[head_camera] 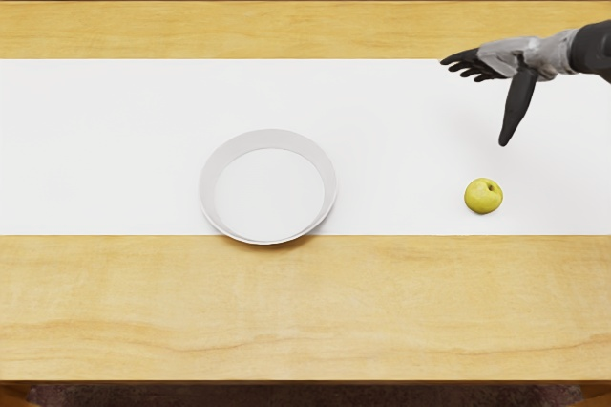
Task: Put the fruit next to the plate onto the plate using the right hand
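Apple [483,196] sits near the right edge of the worktop [286,311], on the white runner [115,139], well apart from the plate [268,186] in the middle. Right hand [504,59] hovers toward the far right corner, fingers [516,106] spread wide, empty.

no readable text, no labels

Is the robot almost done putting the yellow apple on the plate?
Not yet, it is only starting. Done: nothing so far; the apple lies on the white mat, well to the right of the plate. In hand: the right hand hovers open beyond the apple, not touching it. Left: grab the apple, carry it over, and set it on the plate.
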`<state>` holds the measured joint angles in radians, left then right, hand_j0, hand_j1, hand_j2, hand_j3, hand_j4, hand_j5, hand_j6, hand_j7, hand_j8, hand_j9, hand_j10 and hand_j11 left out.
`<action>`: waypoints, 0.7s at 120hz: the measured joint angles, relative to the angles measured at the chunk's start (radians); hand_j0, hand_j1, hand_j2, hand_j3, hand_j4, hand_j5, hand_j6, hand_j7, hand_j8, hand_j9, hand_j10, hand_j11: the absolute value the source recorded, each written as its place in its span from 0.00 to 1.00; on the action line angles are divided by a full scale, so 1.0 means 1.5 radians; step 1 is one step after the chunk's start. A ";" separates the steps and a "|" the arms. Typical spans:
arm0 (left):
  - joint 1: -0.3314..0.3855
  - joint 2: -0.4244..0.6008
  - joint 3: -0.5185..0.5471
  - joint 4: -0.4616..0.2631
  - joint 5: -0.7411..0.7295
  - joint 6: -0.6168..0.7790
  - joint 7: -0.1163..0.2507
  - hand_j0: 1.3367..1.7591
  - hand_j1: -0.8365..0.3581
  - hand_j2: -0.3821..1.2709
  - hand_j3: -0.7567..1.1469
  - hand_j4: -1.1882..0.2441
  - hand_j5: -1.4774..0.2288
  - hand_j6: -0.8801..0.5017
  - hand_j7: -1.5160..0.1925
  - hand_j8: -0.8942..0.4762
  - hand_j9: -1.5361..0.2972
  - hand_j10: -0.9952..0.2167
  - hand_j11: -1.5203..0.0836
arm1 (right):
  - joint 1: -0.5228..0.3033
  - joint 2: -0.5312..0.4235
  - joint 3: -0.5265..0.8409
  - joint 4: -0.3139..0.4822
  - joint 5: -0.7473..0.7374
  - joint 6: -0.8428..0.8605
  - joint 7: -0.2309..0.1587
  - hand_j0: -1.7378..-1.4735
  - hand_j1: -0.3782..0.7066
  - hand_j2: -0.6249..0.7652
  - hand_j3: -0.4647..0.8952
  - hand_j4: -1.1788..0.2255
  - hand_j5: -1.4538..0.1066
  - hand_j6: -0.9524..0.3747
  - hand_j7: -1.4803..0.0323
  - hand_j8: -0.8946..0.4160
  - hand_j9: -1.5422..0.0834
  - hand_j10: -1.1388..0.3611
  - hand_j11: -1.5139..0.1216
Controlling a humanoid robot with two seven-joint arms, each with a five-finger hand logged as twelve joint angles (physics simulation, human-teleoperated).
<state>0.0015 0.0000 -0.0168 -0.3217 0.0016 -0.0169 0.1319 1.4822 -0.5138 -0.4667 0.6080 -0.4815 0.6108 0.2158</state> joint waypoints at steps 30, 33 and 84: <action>0.000 0.000 0.000 0.000 0.000 0.000 0.000 0.76 0.99 0.23 0.40 0.83 0.87 0.64 0.89 0.65 0.84 0.82 0.95 | 0.022 -0.014 -0.001 0.029 0.000 0.000 -0.062 0.30 0.05 0.45 0.34 0.82 0.92 0.70 0.96 0.67 0.93 0.75 0.91; 0.000 0.000 0.000 0.000 0.000 0.000 0.000 0.76 0.99 0.23 0.40 0.83 0.87 0.64 0.89 0.65 0.84 0.82 0.95 | 0.037 -0.023 -0.002 0.055 0.000 0.000 -0.094 0.30 0.05 0.45 0.34 0.82 0.92 0.70 0.96 0.67 0.93 0.75 0.91; 0.000 0.000 0.000 0.000 0.000 0.000 0.000 0.76 0.99 0.23 0.40 0.83 0.87 0.64 0.89 0.65 0.84 0.82 0.95 | 0.109 -0.096 -0.010 0.555 -0.036 -0.437 -0.473 0.30 0.05 0.45 0.34 0.82 0.91 0.70 0.96 0.66 0.93 0.74 0.91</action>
<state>0.0015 0.0000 -0.0168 -0.3212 0.0016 -0.0169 0.1318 1.6461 -0.6581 -0.4810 1.4410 -0.5357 -0.0448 -0.4934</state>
